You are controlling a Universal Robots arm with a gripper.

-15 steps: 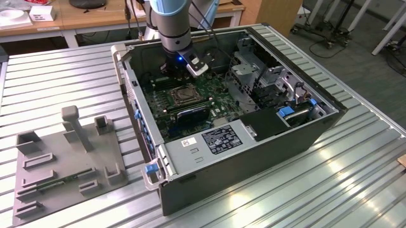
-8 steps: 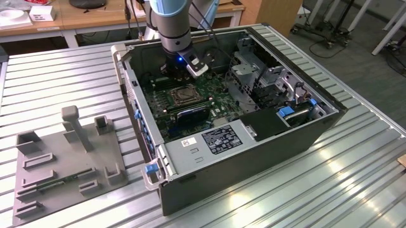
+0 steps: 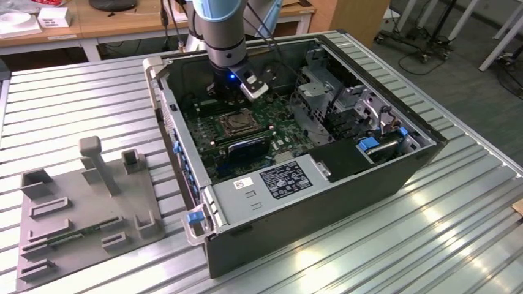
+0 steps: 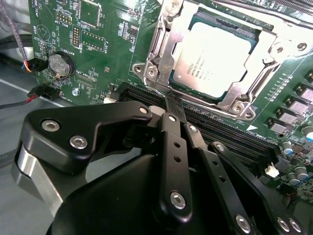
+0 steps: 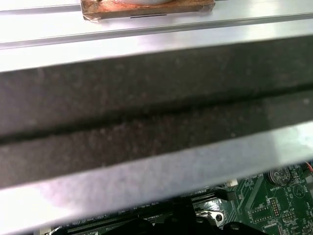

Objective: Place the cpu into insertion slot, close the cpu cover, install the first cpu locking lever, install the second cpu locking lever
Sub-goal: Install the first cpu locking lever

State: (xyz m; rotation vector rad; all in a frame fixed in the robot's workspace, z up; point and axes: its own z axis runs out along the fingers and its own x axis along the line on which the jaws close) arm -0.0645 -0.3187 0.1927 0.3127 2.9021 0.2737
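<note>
- the open computer case (image 3: 351,202) lies on its side on the ribbed metal surface (image 3: 73,116), filling the centre and right of the exterior view, with the green motherboard (image 3: 270,113) facing up inside it.
- the arm comes down from the top centre of the exterior view into the case, and the end effector (image 3: 231,92) sits just above the board, at the upper edge of the socket.
- in the second wrist view the end effector (image 4: 171,100) rises from the lower half of the frame; its two black fingers (image 4: 172,147) are pressed together into one narrow tip with no gap showing and nothing held between them.
- the cpu (image 4: 215,61) lies flat in the socket in the upper right of the second wrist view, its pale face showing through the open middle of the frame.
- the cpu cover (image 4: 164,46) lies down around the chip; its silvery frame runs along the chip's edges.
- the joined fingertip reaches the near left corner of the cover, just beside the chip; i cannot tell whether it touches the metal.
- a grey fixture tray (image 3: 82,208) rests on the surface in the lower left of the exterior view, well apart from the case.
</note>
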